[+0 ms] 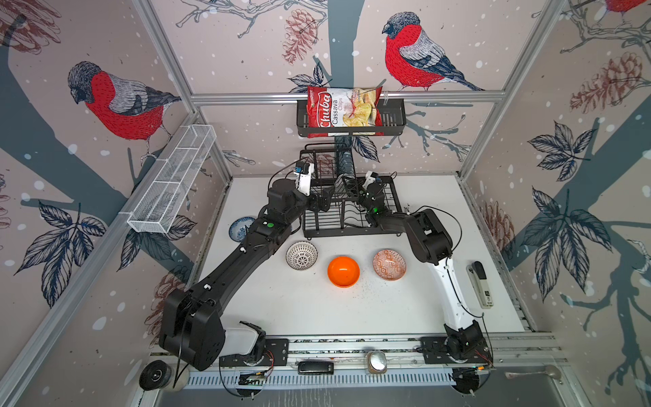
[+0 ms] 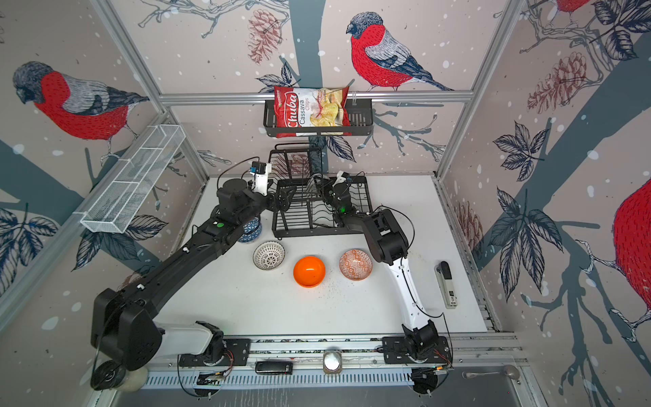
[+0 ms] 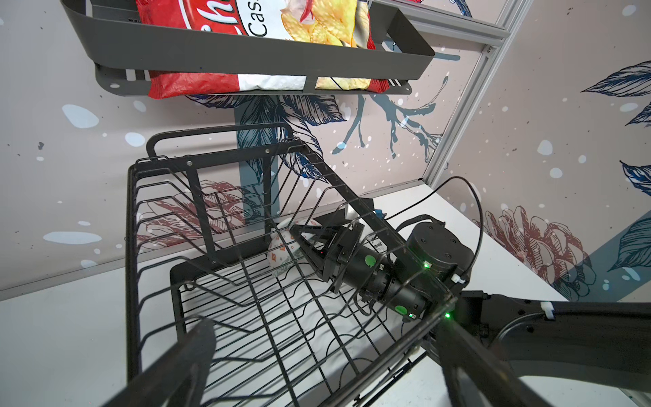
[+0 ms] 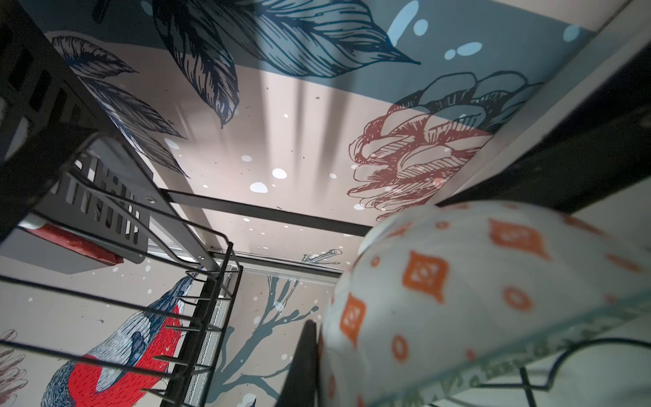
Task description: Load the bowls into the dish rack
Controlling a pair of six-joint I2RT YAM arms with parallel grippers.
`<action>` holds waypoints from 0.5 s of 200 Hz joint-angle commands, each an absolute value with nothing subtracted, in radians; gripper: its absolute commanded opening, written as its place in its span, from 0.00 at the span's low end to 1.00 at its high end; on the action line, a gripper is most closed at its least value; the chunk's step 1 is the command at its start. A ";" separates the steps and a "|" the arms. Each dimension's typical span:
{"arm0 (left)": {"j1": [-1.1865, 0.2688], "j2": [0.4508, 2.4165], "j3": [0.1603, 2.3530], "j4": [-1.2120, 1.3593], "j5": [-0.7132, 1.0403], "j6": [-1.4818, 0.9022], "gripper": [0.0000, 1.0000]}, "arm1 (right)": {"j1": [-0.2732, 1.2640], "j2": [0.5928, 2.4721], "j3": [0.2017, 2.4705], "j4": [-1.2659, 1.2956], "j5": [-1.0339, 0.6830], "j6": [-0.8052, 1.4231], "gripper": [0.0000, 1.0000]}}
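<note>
One surface (image 1: 317, 310): white; carries the rack at the back and five loose bowls in front and to the left of it.
Rack (image 1: 338, 233): black wire, two tiers, stiff; slotted lower tray with a smaller raised shelf at the rear.
Left pincer (image 1: 324, 198): jaws spread wide, empty, at the rack's left edge, facing across the tray.
Right pincer (image 3: 308, 243): closed tight on the rim of one bowl, low inside the tray.
Held bowl (image 4: 458, 292): pale, orange diamonds outside, green band at the rim; tipped on edge in the lower tier. Whether it rests on the wires cannot be told.
Orange bowl (image 1: 343, 271): plain, glossy; upright between the white and patterned bowls, apart from both.
Patterned bowl (image 1: 389, 264): orange-red geometric; upright near the right arm's elbow.
White bowl (image 1: 301, 255): black radial lines; upright just in front of the rack.
Two blue bowls: left of the rack, partly hidden under the left arm.
Handling: probably glazed ware; rigid, light, slick, liable to chip against wire. The orange one looks the slipperiest.
Hold: at the rim, one finger inside and one outside, then stood on edge between the tray's wires.
</note>
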State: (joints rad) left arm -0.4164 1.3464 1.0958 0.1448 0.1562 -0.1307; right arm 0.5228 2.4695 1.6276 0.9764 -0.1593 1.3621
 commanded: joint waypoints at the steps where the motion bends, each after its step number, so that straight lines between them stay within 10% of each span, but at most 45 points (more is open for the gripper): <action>1: -0.416 1.344 1.104 0.170 0.166 -0.140 0.98 | 0.524 2.467 1.601 1.107 -0.136 1.368 0.00; 100: -0.416 1.344 1.103 0.170 0.166 -0.144 0.98 | 0.541 2.477 1.562 1.134 -0.097 1.415 0.01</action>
State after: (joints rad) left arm -0.4164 1.3464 1.0966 0.1448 0.1562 -0.1333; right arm 0.5293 2.4752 1.5639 1.0760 -0.1005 1.3899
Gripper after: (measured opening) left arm 0.977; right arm 0.090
